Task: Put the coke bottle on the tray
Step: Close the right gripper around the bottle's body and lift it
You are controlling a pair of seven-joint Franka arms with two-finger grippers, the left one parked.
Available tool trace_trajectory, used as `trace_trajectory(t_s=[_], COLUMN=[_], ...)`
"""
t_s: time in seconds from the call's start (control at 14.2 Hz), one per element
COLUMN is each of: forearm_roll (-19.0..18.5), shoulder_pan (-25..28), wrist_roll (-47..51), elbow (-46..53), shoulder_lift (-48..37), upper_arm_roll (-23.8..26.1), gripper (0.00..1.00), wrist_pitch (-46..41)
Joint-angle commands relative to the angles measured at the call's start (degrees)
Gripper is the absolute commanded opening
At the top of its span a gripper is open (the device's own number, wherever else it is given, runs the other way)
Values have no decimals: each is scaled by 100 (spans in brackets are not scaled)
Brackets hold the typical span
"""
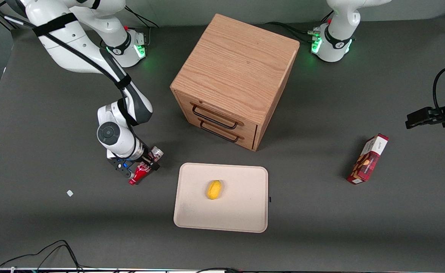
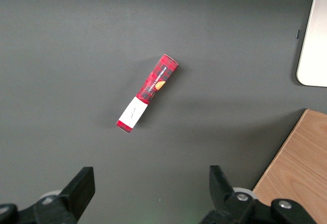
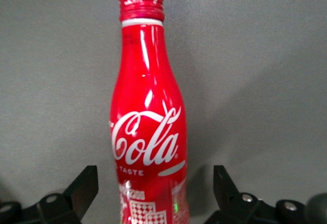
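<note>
Grasp step: gripper [image 1: 143, 169] low over lying bottle [image 1: 140, 173], fingers [image 3: 82, 185] wide, straddling it (not closed). Next: close, lift, carry to tray [image 1: 241, 212].

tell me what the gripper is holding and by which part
Nothing is held yet. The gripper is down at the lying coke bottle, its open fingers on either side of the lower body, with gaps on both sides.
</note>
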Motion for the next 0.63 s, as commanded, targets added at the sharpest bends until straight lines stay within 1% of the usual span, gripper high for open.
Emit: trace_trajectory(t_s=[0.0, 0.35, 0.42, 0.49, 0.56], forearm_roll=[-241, -241, -241, -241, -267], shoulder_pan=[0, 0, 0, 0, 9], wrist_roll=[248, 248, 248, 257, 378], elbow=[8, 8, 8, -1, -10], shoulder_lift=[64, 99, 99, 99, 82], upper_arm_roll=[-9, -18, -27, -27, -27], gripper=[100, 100, 96, 69, 1], wrist_pitch=[164, 208, 208, 208, 216])
